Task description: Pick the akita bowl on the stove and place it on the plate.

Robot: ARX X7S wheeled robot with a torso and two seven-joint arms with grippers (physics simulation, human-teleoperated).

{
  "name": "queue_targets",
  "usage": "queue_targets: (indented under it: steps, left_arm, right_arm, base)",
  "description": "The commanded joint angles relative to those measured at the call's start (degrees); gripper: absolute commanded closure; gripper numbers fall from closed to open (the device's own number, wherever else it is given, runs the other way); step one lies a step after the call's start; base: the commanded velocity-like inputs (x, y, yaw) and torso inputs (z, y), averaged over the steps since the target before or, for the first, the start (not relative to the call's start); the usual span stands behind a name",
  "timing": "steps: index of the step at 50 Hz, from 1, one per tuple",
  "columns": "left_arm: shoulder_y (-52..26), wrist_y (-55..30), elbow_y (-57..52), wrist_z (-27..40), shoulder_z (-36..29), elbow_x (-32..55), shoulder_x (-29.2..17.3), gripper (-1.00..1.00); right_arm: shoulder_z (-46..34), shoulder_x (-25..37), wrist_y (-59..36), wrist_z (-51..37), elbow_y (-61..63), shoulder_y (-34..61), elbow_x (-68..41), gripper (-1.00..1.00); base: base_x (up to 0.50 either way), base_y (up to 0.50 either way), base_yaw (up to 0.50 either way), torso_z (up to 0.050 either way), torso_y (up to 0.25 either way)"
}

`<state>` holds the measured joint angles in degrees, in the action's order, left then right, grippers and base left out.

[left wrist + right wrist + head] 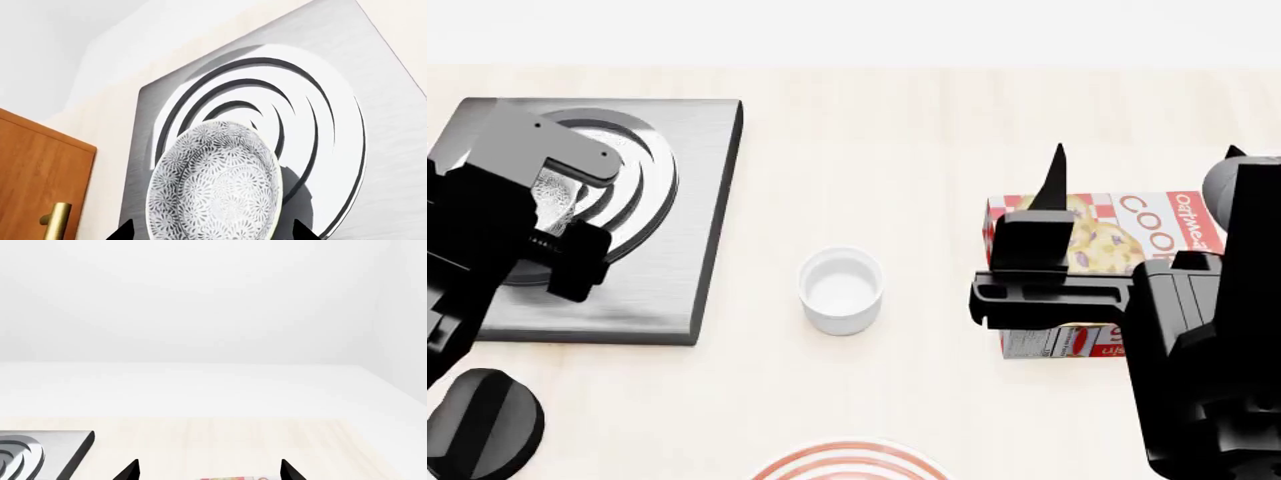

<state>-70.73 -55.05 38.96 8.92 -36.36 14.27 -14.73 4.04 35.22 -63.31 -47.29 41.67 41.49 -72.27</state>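
Pale wood counter (934,150) under white walls – grey metal stove (701,200) at left.
Left gripper (212,232) straddles the speckled akita bowl (217,185), grip unclear; right gripper (208,471) spread, empty.

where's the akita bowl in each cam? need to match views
Left wrist view: akita bowl fills the lower centre, between the left gripper fingertips, over the burner rings.
Head view: only a speckled sliver shows behind the left arm, on the stove.
Right wrist view: not in it.
Shared landmark: the stove, in all three.
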Motion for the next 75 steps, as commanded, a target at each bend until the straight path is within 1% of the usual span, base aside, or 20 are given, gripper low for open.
queue_targets:
  steps: [1,8,15,23,25,26,55,64,65,71,75]
  left_arm:
    - [0.22,1.18,0.91,-0.61,-0.35,-0.05,-0.50,-1.00]
    - [0.24,1.27,0.42,-0.92,-0.81,-0.12,-0.61,-1.00]
    - [0.11,1.53,0.93,-1.21,-1.32,-0.32,-0.59,-1.00]
    - [0.17,1.90,1.35,-1.44,-1.81,-0.49,-0.54,-1.00]
    - [0.01,1.95,1.79,-1.44,-1.79,-0.48,-0.42,-1.00]
    - [0.05,1.77,1.57,-1.40,-1.76,-0.43,-0.48,1.00]
    - [0.72,1.95,1.21,-1.39,-1.91,-0.02,-0.49,1.00]
    - [0.34,4.34,2.10,-1.10,-0.94,0.27,-0.15,1.00]
    - [-0.19,5.12,2.05,-0.07,1.08,1.12,0.12,1.00]
    - [-3.59,8.14,1.09,3.36,7.68,3.74,1.12,1.00]
    - [-5.69,9.70,1.21,4.96,10.76,4.99,1.90,1.00]
  right_arm:
    - [-0.38,0.18,0.93,0.88,-0.05,-0.80,1.17,-1.00]
    - [-0.21,0.32,0.03,-0.91,-0.03,0.46,-1.06,-1.00]
    - [-0.62,0.38,1.10,0.49,-0.18,-0.51,0.74,-1.00]
    - [-0.55,0.52,0.56,-0.74,-0.26,0.43,-0.83,-1.00]
    - [-0.72,0.53,1.18,0.10,-0.21,-0.31,0.29,-1.00]
    - [-0.76,0.55,1.37,0.34,-0.21,-0.52,0.60,-1.00]
    - [-1.04,1.04,1.25,-1.17,-0.36,0.50,-1.20,-1.00]
    - [-1.28,1.17,1.97,-0.39,-0.37,-0.19,-0.24,-1.00]
    - [-1.28,1.17,2.00,-0.42,-0.38,-0.20,-0.25,-1.00]
    - [-1.38,1.26,2.13,-0.46,-0.40,-0.21,-0.29,-1.00]
    - [-1.45,1.32,2.21,-0.48,-0.41,-0.21,-0.31,-1.00]
  base:
    - [0.00,0.00,0.00,0.000,0.000]
    - [0.00,0.00,0.00,0.000,0.000]
    - [0.00,0.00,0.00,0.000,0.000]
    - [0.00,0.00,0.00,0.000,0.000]
    - [0.00,0.00,0.00,0.000,0.000]
    - [0.00,0.00,0.00,0.000,0.000]
    - [0.00,0.00,0.00,0.000,0.000]
    - [0.00,0.00,0.00,0.000,0.000]
    - [0.00,0.00,0.00,0.000,0.000]
    - [0.00,0.00,0.00,0.000,0.000]
    - [0.00,0.00,0.00,0.000,0.000]
